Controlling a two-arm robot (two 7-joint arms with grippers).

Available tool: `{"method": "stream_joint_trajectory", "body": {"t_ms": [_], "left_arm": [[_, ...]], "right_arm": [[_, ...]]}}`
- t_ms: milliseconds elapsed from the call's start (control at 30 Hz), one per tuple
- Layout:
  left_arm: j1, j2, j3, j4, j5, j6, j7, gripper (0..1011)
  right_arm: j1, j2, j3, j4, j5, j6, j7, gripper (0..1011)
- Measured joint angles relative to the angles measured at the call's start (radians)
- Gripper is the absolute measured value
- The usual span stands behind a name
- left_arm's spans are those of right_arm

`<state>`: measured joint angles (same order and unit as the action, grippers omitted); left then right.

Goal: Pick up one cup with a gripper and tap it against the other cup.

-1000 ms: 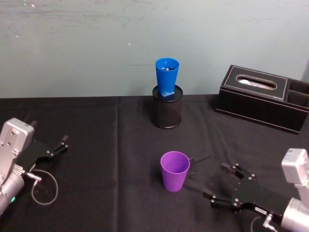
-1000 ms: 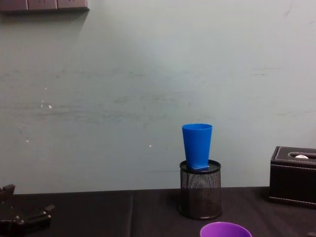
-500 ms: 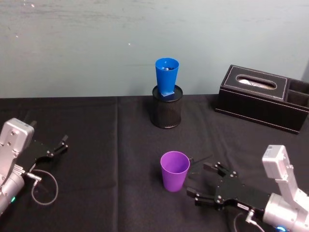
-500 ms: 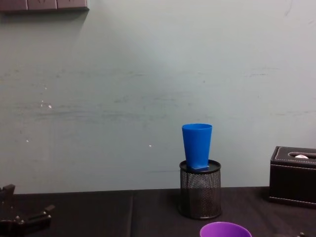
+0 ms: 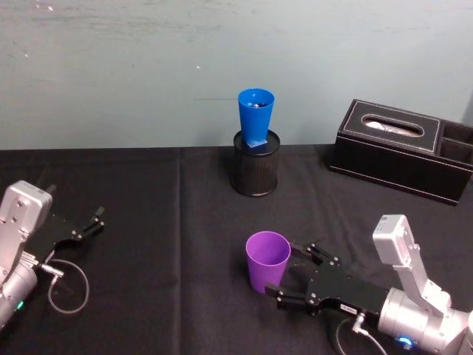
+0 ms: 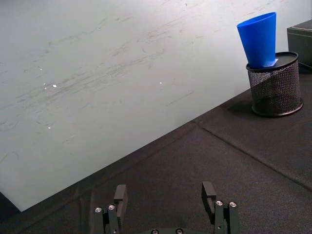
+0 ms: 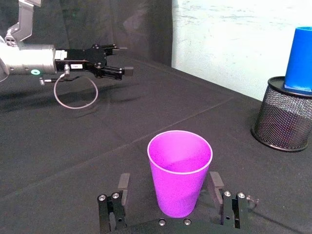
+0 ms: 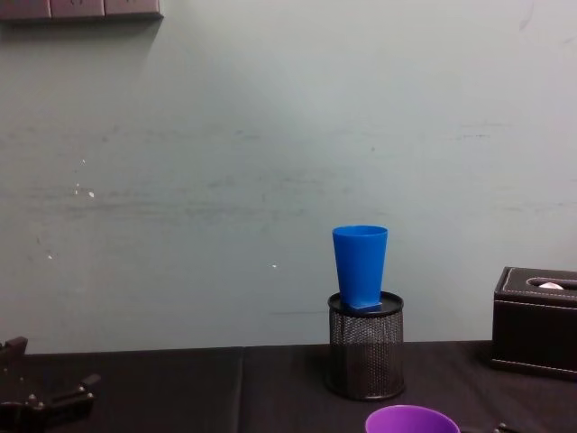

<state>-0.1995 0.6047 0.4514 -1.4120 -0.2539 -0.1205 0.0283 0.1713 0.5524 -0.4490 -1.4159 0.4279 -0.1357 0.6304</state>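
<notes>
Right gripper point(image 5: 293, 272), jaws apart around purple cup point(image 5: 267, 262), should squeeze gently mid-wall; left gripper point(image 5: 94, 222) parked, jaws apart, at desk point(image 5: 162, 222) left edge.

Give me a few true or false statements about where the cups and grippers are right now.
The purple cup stands upright between the open fingers of the right gripper. True.
The blue cup lies on its side. False: it stands on the top of the black mesh holder.
The left gripper holds the blue cup. False: it is open and empty, far to the left of both cups.
A black tissue box sits to the right of the holder. True.
</notes>
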Motion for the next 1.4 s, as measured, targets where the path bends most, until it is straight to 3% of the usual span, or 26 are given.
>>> {"method": "stream_joint_trajectory", "body": {"t_ms": [767, 1400], "left_arm": [[0.000, 0.000, 0.000, 0.000, 0.000, 0.000, 0.000, 1000], [0.000, 0.000, 0.000, 0.000, 0.000, 0.000, 0.000, 1000]], "right_arm": [[0.081, -0.078, -0.017, 0.098, -0.009, 0.008, 0.011, 1002], [0.102, -0.093, -0.025, 0.123, -0.023, -0.006, 0.013, 1002]]}}
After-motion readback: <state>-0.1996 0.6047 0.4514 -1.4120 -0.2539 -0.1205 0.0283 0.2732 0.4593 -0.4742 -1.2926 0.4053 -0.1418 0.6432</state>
